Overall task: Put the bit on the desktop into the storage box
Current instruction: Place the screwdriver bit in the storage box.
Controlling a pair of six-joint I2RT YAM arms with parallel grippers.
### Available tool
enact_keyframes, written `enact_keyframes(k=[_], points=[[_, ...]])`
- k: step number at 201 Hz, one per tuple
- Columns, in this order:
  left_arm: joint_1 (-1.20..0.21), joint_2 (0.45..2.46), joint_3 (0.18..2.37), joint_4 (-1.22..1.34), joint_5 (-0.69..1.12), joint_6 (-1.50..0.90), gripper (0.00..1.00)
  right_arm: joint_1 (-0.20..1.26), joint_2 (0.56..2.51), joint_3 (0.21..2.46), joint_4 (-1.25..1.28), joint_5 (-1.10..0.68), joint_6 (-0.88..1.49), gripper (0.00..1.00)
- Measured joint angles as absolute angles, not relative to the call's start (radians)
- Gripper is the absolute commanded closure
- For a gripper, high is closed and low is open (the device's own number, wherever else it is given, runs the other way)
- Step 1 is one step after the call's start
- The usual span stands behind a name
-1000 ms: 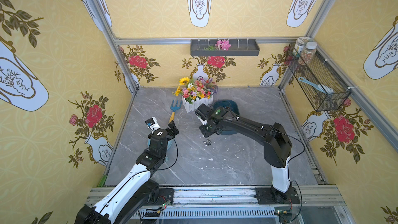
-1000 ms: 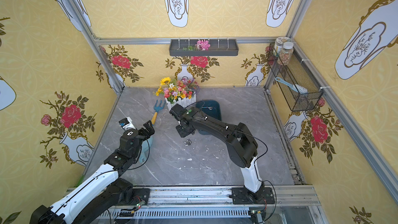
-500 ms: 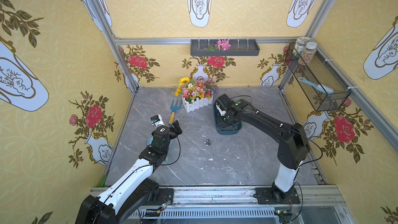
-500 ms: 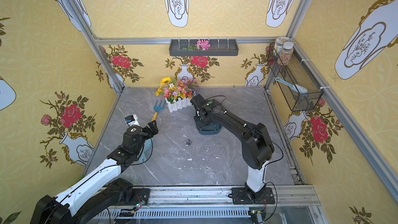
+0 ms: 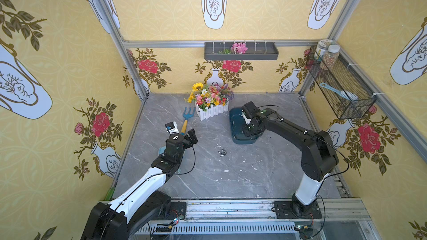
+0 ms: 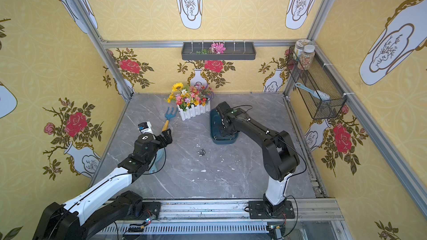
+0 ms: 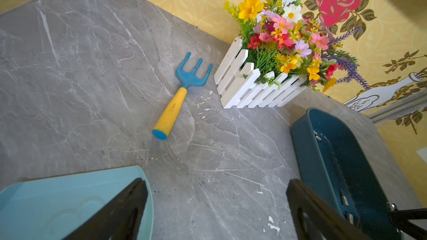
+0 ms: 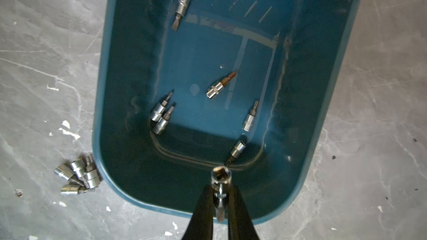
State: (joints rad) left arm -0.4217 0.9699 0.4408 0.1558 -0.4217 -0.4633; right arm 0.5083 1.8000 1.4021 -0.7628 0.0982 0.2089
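- Grip first: my right gripper (image 8: 220, 191) is clamped on one bit (image 8: 221, 176). Its square socket end faces the wrist camera and its shank runs down between the two black fingers.
- That held bit hangs over the inside of the storage box (image 8: 104, 111), at the short end nearest the arm bases.
- Only the wrist views show this hold. In both top views the wrist body covers the fingers, and I see just the arm reaching over the box (image 5: 233, 121).
- On the box floor I count seven loose bits (image 8: 220, 86): two lie touching side by side, and one is cut off by the frame edge.
- On the desktop (image 8: 46, 65), just beside the box's corner, sits a bunch of bits (image 8: 77, 176). I count at least four, all touching, and they are too tightly packed for me to separate further.
- A top view shows that bunch only as a small grey cluster (image 5: 222, 152) between the arms.
- My left gripper (image 7: 216, 182) is spread wide and empty above the desktop, with one finger over the pale blue scoop (image 7: 69, 204).
- The left wrist view adds one garden fork (image 7: 175, 102) lying flat, its tines just beside one white picket planter (image 7: 254, 84) of flowers.
- Only the top views show one wall tray (image 5: 254, 57) and one mesh basket (image 5: 355, 109), which holds two jars (image 5: 330, 58) and one brush (image 5: 339, 92).
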Motion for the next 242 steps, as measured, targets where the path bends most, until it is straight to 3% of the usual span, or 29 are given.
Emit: enact_keyframes(k=[159,198,242], points=[[-0.422,0.988,0.448,0.156,-0.397,-0.46,0.0,0.483,1.822,1.37,-0.73,0.105,0.209,0.89],[-0.422,0.989,0.448,0.156,-0.397,-0.459,0.0,0.483,1.822,1.369,-0.73,0.106,0.209,0.77],[-0.422,0.985,0.456,0.148,-0.397,-0.453,0.0,0.483,1.805,1.368,-0.73,0.106,0.209,0.7]])
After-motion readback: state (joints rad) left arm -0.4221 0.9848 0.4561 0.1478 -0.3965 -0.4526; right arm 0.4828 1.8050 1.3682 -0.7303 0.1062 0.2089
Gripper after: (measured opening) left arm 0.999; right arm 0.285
